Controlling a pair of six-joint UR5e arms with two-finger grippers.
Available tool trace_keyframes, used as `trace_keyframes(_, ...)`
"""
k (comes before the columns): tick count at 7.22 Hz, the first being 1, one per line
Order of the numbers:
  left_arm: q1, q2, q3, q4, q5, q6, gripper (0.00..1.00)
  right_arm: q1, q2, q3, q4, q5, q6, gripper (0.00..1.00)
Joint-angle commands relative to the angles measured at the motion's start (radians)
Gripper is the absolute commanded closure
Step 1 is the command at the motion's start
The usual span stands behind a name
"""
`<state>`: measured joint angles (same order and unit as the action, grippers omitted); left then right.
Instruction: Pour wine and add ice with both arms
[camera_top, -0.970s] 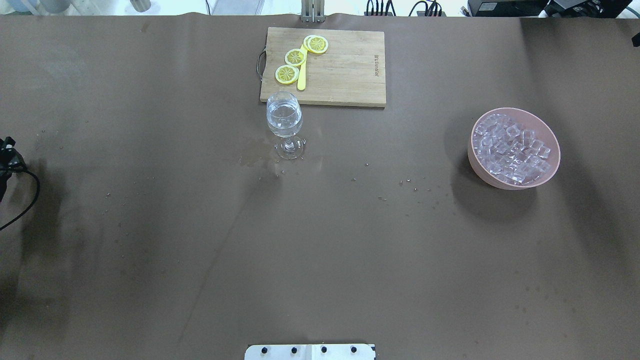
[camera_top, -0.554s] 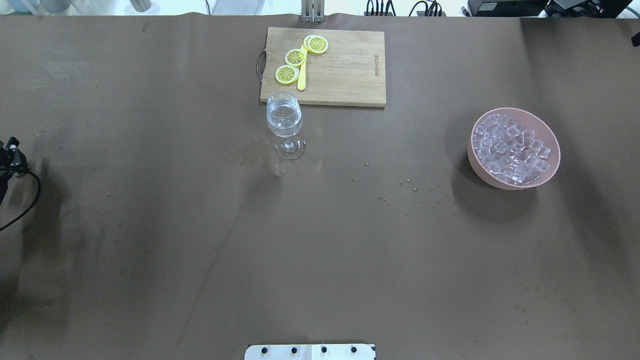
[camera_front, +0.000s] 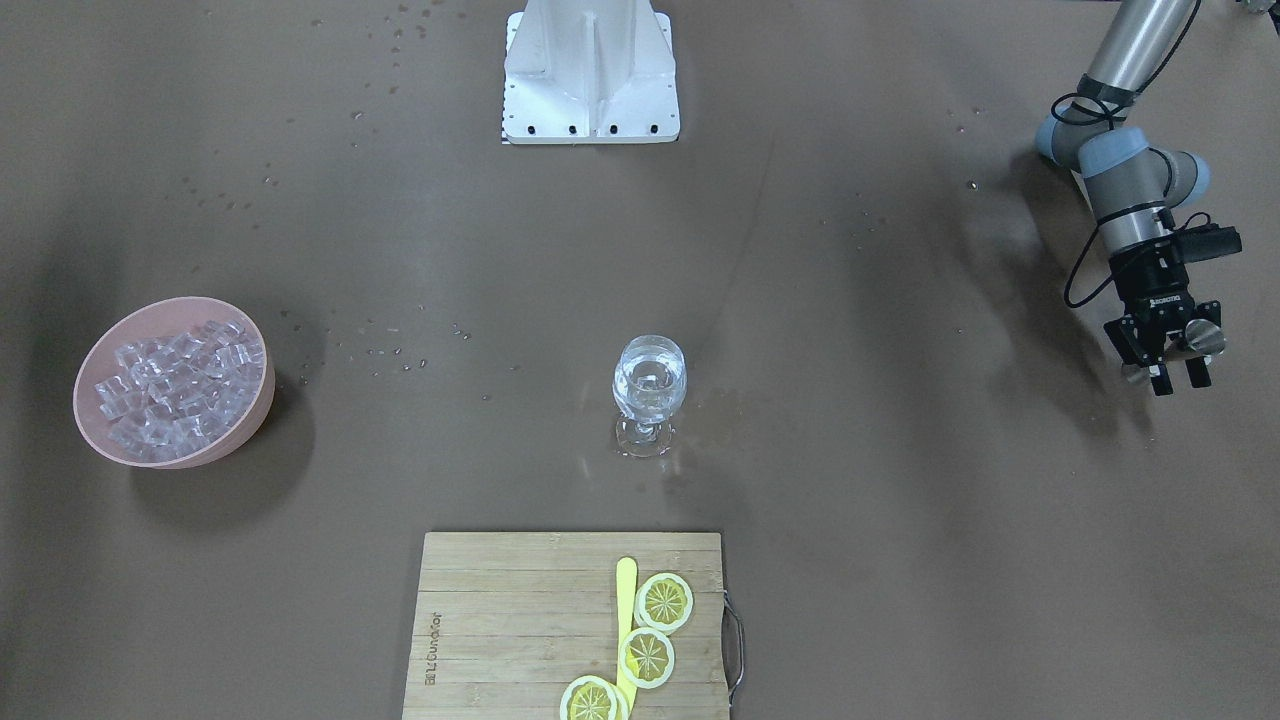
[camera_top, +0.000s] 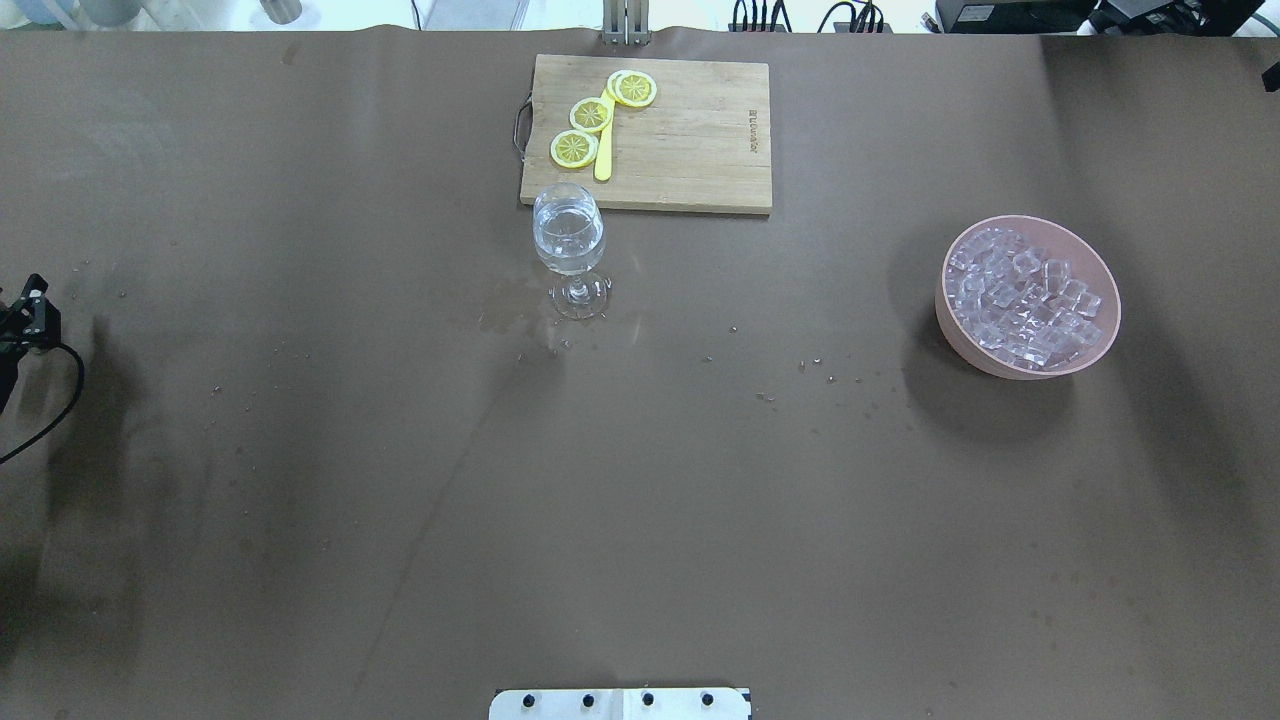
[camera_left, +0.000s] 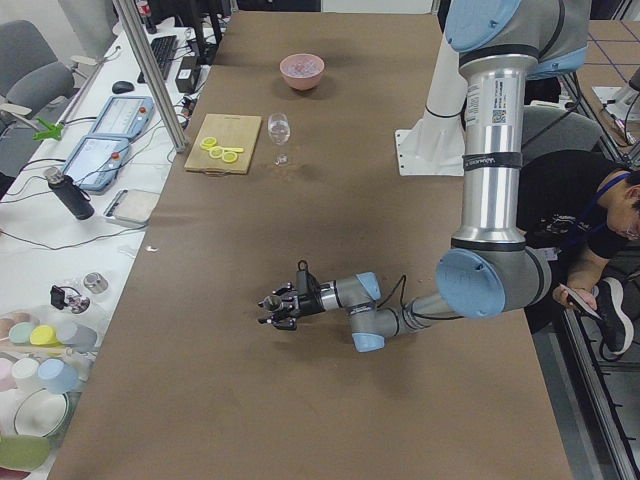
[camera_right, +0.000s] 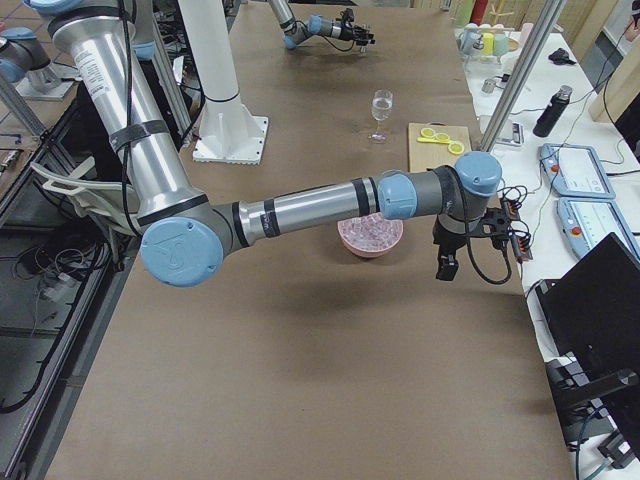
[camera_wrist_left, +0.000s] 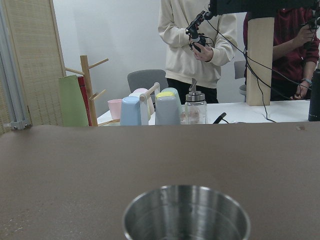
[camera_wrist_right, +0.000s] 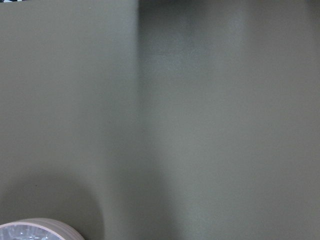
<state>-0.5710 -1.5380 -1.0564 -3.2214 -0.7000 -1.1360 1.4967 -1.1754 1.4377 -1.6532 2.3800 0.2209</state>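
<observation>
A wine glass (camera_top: 569, 240) (camera_front: 650, 385) stands mid-table with clear liquid in its bowl. A pink bowl (camera_top: 960, 345) (camera_front: 240, 440) holds a pile of clear ice cubes (camera_top: 1025, 295) (camera_front: 175, 385). My left gripper (camera_front: 1165, 368) is far from the glass at the table's left end, opening around a small metal cup (camera_wrist_left: 186, 212). Only its edge shows in the overhead view (camera_top: 24, 312). My right gripper (camera_right: 445, 268) hangs above the table just beyond the bowl (camera_right: 370, 235), near the table's right end. I cannot tell whether it is open or shut. Its wrist view shows only the bowl's rim (camera_wrist_right: 35, 225).
A wooden cutting board (camera_top: 690, 140) (camera_front: 500, 620) with lemon slices (camera_top: 590, 113) and a yellow knife lies just behind the glass. A wet patch (camera_top: 505, 305) is beside the glass foot. The white base bracket (camera_front: 590, 70) is at the robot's edge. A person (camera_left: 590, 230) sits beside the table.
My left gripper has shifted slightly further into the overhead view at the left edge. The glass, bowl and board have not moved.
</observation>
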Motion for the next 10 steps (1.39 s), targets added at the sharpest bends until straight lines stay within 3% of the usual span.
trace_keyframes(1,0.000,0.001,-0.017,0.002,-0.003,0.001,0.04,-0.001,0.000,0.000,0.000,-0.004,0.000,0.00)
trace_keyframes(6,-0.004,0.093,-0.105,0.002,-0.027,-0.001,0.03,-0.003,0.003,0.000,0.000,-0.010,0.000,0.00)
trace_keyframes(10,-0.003,0.228,-0.278,0.026,-0.029,0.001,0.03,-0.009,0.006,-0.003,0.001,-0.018,0.008,0.00)
